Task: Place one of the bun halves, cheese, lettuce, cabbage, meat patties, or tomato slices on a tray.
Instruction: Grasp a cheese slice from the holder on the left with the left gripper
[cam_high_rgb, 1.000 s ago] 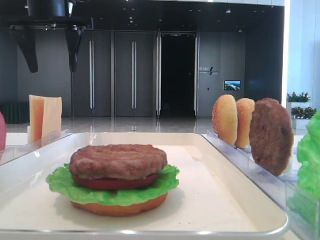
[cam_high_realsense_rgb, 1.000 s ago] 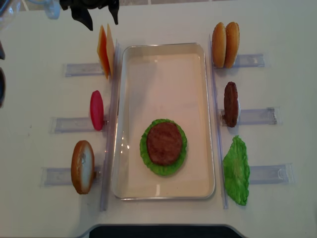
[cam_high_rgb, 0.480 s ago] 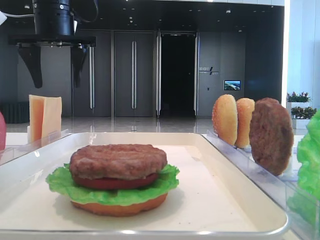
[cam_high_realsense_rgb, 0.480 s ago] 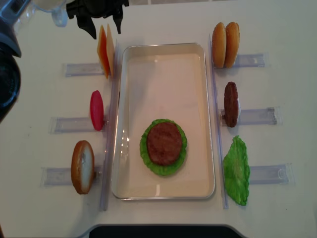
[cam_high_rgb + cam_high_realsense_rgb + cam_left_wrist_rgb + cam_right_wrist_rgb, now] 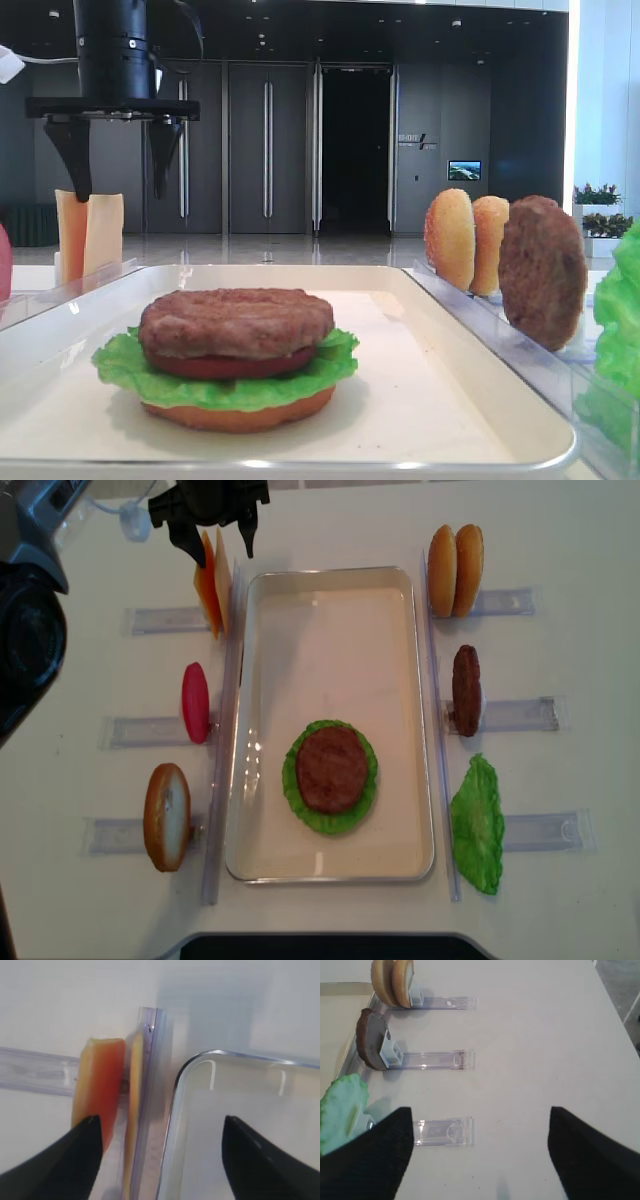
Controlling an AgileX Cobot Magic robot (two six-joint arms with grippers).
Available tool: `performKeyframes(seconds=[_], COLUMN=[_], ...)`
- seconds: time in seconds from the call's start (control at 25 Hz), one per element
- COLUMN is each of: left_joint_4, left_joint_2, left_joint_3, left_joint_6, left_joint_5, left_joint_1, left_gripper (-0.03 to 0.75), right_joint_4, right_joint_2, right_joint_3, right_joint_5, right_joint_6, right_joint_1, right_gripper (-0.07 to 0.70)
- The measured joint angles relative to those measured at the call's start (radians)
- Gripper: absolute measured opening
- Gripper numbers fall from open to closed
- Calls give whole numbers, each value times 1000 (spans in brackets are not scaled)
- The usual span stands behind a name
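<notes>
Two cheese slices (image 5: 213, 585) stand on edge in a clear rack left of the tray's far corner. My left gripper (image 5: 217, 550) hangs open just above them, empty; in the left wrist view the left finger is over the orange slice (image 5: 97, 1085) and the paler slice (image 5: 132, 1110) lies between its fingers (image 5: 160, 1125), beside the tray rim (image 5: 175, 1090). On the cream tray (image 5: 330, 610) sits a stack: bottom bun, lettuce, tomato and a meat patty (image 5: 331, 768) on top. My right gripper (image 5: 480, 1110) is open over bare table.
Clear racks flank the tray. The left ones hold a tomato slice (image 5: 195, 702) and a bun half (image 5: 167, 816). The right ones hold two bun halves (image 5: 455, 570), a patty (image 5: 466, 690) and a lettuce leaf (image 5: 477, 823).
The left gripper has come down and a little nearer, from high above the rack to just over the cheese slices. Nothing else has moved.
</notes>
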Motion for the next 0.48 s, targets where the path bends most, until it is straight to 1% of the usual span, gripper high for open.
performKeyframes(seconds=[0.48], left_joint_4=[-19], left_joint_2=[19], left_joint_3=[0], left_joint_6=[0], left_joint_5=[0], left_joint_1=[0], left_gripper=[570], right_joint_4=[0], right_joint_2=[0], right_joint_3=[0], right_joint_5=[0], right_joint_6=[0], right_joint_1=[0], right_gripper=[556])
